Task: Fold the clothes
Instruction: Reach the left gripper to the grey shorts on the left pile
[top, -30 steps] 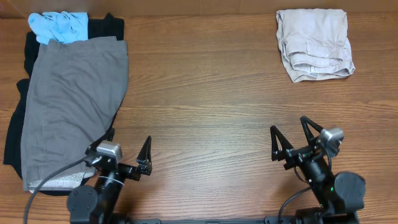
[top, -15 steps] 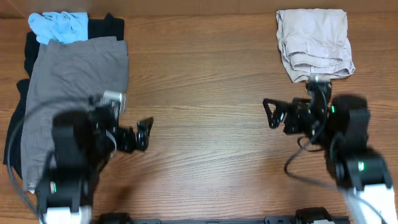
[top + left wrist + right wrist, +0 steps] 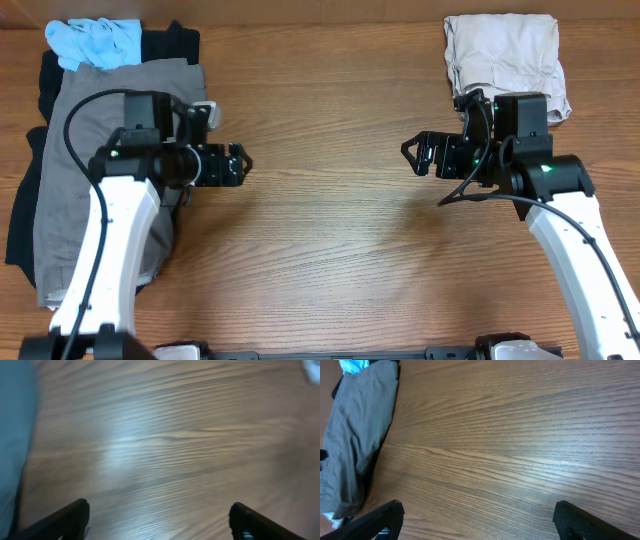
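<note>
The large grey shorts (image 3: 100, 200) lie spread on a pile at the table's left, over a black garment (image 3: 20, 225), with a light blue garment (image 3: 95, 42) at the top. The shorts also show at the left of the right wrist view (image 3: 355, 440). My left gripper (image 3: 236, 165) is open and empty, hovering over bare wood just right of the pile. My right gripper (image 3: 418, 155) is open and empty over the table's middle right. Both wrist views show wide-open fingers (image 3: 159, 517) (image 3: 479, 517) above wood.
A folded beige garment (image 3: 505, 70) lies at the back right corner, behind my right arm. The wooden table (image 3: 320, 250) stretches between the arms.
Both arms have risen from their low rest pose at the front edge and swung toward the table's middle. Both grippers stay open.
</note>
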Available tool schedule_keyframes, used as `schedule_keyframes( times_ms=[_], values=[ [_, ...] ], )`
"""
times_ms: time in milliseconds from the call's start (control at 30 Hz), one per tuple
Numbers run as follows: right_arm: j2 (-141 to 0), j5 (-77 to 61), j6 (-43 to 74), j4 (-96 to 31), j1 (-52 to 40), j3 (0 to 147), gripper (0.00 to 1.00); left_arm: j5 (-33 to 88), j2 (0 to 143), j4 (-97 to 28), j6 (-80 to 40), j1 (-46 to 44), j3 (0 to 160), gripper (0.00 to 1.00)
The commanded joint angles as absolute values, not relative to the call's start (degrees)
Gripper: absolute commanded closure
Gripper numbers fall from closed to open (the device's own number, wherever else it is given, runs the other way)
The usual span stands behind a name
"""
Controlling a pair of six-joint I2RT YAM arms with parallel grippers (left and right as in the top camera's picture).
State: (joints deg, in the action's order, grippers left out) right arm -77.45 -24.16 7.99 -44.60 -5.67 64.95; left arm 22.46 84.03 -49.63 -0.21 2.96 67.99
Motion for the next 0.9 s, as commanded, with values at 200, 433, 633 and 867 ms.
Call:
schedule_keyframes(
  times_ms=[200,433,633,867],
  values=[
    [-81.08,-25.39,7.38,-44.23,-5.96,66.72,0.0,16.53,85.62,-48.23,-9.15,26.7,69.17,0.03],
    [-83.74,-25.39,7.38,-43.92,-5.96,66.72,0.0,15.62,86.91,-42.02,-11.05,42.26,69.17,0.0],
    [-85.78,-25.32,7.2,-43.77,-5.96,66.72,0.0,12.47,90.04,-34.79,-8.99,47.03,69.17,0.0],
    [-86.8,-25.36,7.27,-42.24,-5.96,66.72,0.0,14.0,96.42,-28.08,9.74,46.46,69.17,0.0]
  ],
)
